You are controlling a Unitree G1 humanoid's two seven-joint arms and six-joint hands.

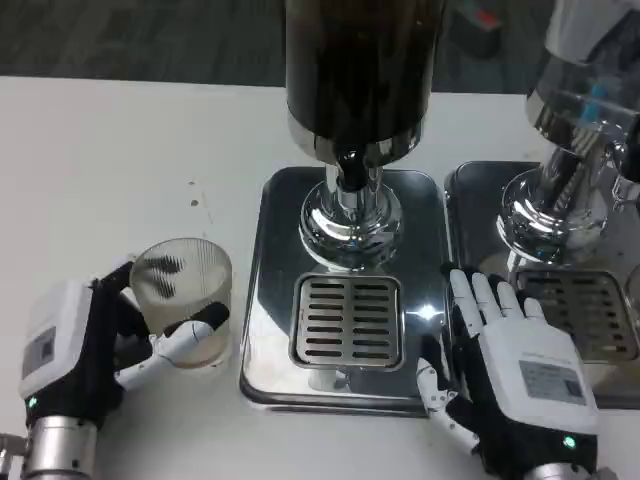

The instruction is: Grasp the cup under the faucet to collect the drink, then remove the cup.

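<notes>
We look down on a white table [120, 150] with a drink dispenser [360, 70] at twelve o'clock, its dark tank rising out of the top of the frame. Below the tank we see the black faucet [347, 165] and a chrome pedestal standing on a shiny steel base [270, 300]. A slotted drip grate [347, 320] sits in the base toward six o'clock of the faucet.

The cup [183, 300], clear and ribbed, stands upright on the table at about eight o'clock from the faucet, just beside the left edge of the base and off the grate. We cannot tell whether it holds any drink.

Our left hand [95, 345] is at the cup's nine o'clock side, fingers wrapped around it: one white finger [185, 338] crosses the lower front of the glass, and others curl behind the rim, so the cup is in its grip.

Our right hand [510, 375] lies at four o'clock from the faucet, palm down over the right edge of the base, fingers stretched out, slightly apart and pointing toward twelve o'clock, holding nothing.

At two o'clock we see a second dispenser [575, 110] on its own steel tray, partly cut off by the frame.
</notes>
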